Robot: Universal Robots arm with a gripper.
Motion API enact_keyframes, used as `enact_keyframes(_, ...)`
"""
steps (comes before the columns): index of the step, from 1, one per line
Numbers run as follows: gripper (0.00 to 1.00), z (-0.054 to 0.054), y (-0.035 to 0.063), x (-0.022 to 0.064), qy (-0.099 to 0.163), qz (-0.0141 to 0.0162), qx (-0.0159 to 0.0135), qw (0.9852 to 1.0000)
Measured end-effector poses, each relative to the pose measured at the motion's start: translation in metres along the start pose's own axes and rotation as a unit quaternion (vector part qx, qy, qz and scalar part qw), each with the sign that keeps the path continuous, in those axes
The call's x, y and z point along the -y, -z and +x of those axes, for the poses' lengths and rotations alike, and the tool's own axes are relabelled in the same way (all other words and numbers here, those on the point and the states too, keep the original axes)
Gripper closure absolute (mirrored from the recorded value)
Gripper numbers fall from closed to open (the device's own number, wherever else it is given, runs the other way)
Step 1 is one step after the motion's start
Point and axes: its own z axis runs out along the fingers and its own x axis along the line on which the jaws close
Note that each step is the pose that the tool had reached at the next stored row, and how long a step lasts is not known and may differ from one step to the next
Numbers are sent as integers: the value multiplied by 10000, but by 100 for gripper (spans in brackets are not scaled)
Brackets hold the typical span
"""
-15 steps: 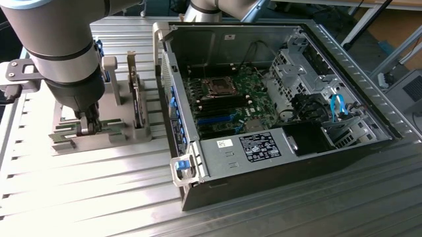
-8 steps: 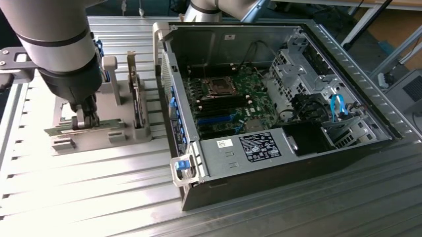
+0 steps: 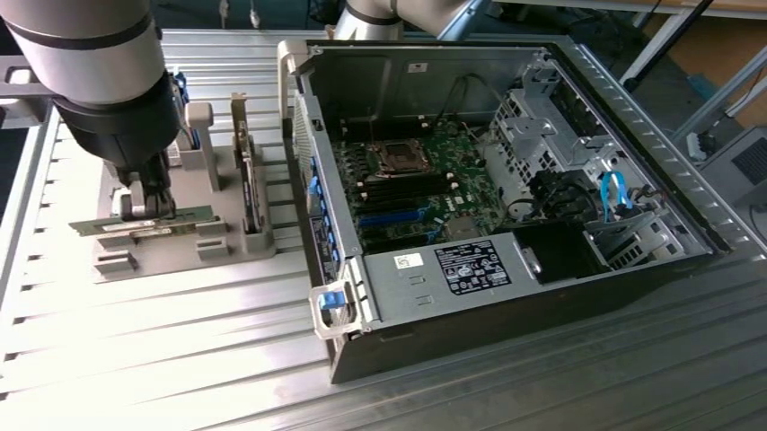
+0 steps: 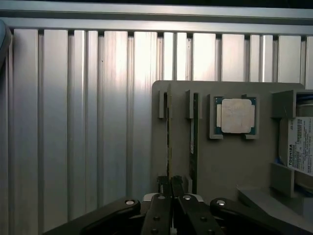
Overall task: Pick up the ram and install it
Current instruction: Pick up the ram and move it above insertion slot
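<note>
My end effector (image 4: 170,182) nearly closed, fingers pinched on thin edge of ram (image 4: 168,132). Ram stood on edge in slot of grey holder (image 4: 230,164), on exterior view's left. Holder sat on ribbed aluminium counter (image 3: 180,341), glare across slats. Processor chip (image 4: 236,116) lay in holder pocket near ram. Open computer case (image 3: 396,85) lay on counter at exterior view's right, apart from holder.

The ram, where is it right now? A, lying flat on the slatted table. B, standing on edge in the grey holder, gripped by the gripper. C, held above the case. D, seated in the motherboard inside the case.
B: the ram stands on edge in the grey holder, the gripper closed on it.
</note>
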Motion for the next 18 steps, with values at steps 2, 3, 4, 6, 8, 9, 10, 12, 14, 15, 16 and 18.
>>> enact_keyframes(2,88,-1,53,-1,0,0,0,10000)
enact_keyframes(3,88,-2,71,-2,0,0,0,10000)
enact_keyframes(4,88,-2,95,-2,0,1,0,10000)
enact_keyframes(6,88,-3,138,-4,0,0,0,10000)
enact_keyframes(8,88,-4,188,-5,0,0,0,10000)
enact_keyframes(9,88,-5,207,-6,0,0,0,10000)
enact_keyframes(10,88,-6,230,-6,0,0,0,10000)
enact_keyframes(12,88,-7,300,-8,0,0,0,10000)
enact_keyframes(14,88,-9,355,-10,0,0,0,10000)
enact_keyframes(15,88,-9,386,-11,0,0,0,10000)
enact_keyframes(16,88,-10,407,-11,0,0,0,10000)
enact_keyframes(18,88,-11,451,-12,0,1,0,10000)
